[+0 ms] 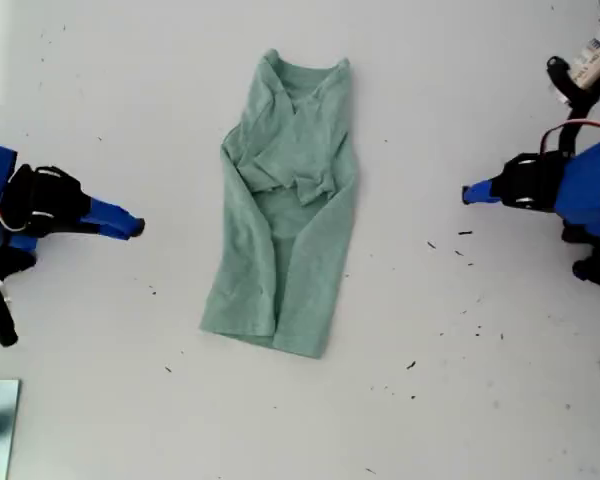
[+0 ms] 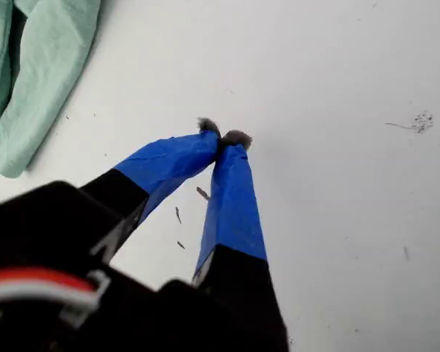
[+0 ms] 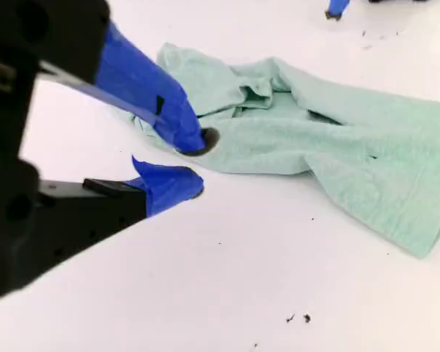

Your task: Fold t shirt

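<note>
My first gripper [image 2: 224,137] has its jaws pressed together on nothing, tips just above the bare table [image 2: 337,242]; my second gripper [image 3: 194,165] has its jaws apart and empty, tips beside but clear of the t shirt [image 3: 315,132]. In the exterior view the shirt [image 1: 285,215] lies folded into a narrow strip at table centre, with one arm reaching in low from each side, both well apart from it. Only the second wrist view shows the gap between jaws and cloth.

sage-green t shirt [image 1: 285,235], white table [image 1: 460,400]
</note>
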`<action>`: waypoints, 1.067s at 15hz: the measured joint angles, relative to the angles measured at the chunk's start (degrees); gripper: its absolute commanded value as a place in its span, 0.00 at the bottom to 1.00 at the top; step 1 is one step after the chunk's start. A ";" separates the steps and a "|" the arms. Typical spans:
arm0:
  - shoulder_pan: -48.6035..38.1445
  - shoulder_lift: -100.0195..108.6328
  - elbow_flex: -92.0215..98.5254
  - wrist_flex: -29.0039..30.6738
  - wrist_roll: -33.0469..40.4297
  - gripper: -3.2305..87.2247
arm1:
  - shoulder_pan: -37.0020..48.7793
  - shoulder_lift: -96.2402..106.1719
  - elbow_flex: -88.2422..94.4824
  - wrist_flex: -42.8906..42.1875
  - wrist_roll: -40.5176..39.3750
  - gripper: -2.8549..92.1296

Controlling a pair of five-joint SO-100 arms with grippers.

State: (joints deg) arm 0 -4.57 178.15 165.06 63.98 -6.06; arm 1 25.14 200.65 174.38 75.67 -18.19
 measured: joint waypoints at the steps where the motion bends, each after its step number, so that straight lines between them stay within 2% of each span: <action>1: 0.53 -0.79 2.46 -0.88 -1.67 0.03 | -0.09 0.00 -0.09 0.18 0.00 0.05; 2: 2.37 1.23 2.55 -0.62 -2.29 0.04 | -1.23 0.00 -0.18 1.05 0.53 0.05; 4: 3.87 -2.20 -4.22 3.08 -4.75 0.26 | -9.32 -7.65 -10.46 1.32 3.96 0.06; 5: 5.62 -10.28 -13.18 6.68 -5.45 0.37 | -13.62 -21.71 -21.18 1.23 5.63 0.16; 7: 9.40 -32.52 -37.62 17.67 -4.39 0.37 | -21.71 -55.99 -49.75 3.43 6.50 0.26; 8: 10.81 -42.63 -51.15 22.50 -2.81 0.36 | -24.87 -72.25 -65.13 7.29 6.50 0.30; 9: 12.39 -50.89 -62.49 24.61 -0.79 0.37 | -27.51 -86.13 -80.51 13.01 7.12 0.35; 11: 13.18 -61.79 -72.07 25.14 2.29 0.39 | -31.46 -105.38 -105.91 18.37 7.38 0.35; 16: 13.27 -76.90 -73.48 21.53 7.65 0.40 | -35.42 -120.76 -117.77 11.69 9.23 0.34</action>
State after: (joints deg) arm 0 8.70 101.25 91.58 85.52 1.58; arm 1 -10.28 79.89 56.60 87.36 -8.96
